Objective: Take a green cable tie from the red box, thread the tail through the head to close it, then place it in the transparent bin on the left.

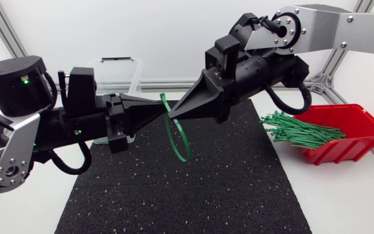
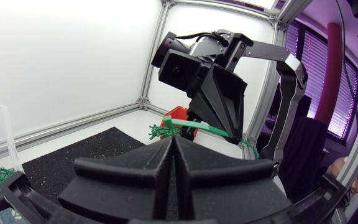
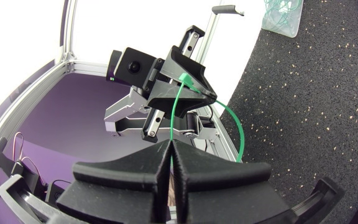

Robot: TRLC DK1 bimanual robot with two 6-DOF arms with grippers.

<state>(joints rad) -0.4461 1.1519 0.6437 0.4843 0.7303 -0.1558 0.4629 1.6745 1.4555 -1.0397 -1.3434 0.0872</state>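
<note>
Two robot arms meet tip to tip above the middle of a table (image 1: 346, 203). The left arm (image 1: 18, 123) lies low and nearly level, coming in from the left. The right arm (image 1: 317, 26) slopes down from the far right.

Each arm ends in a matte black gripper with two broad, wedge-shaped fingers. The left gripper (image 1: 155, 109) has its fingers pressed together on one end of a green cable tie (image 1: 186, 158). The right gripper (image 1: 177, 112) is likewise pinched closed on the tie, just beside the left one. The tie is a thin, glossy plastic band that hangs from the two tips in a narrow loop, in the air over the mat (image 1: 206, 195). The mat is black, rubbery and speckled with pale flecks.

At the right, well apart from the grippers, sits the red box (image 1: 359, 123), an open-fronted plastic box with a bundle of straight green ties (image 1: 300, 127) sticking out of it. The transparent bin (image 1: 119, 63), clear plastic with rounded corners, stands at the far left behind the left arm.
</note>
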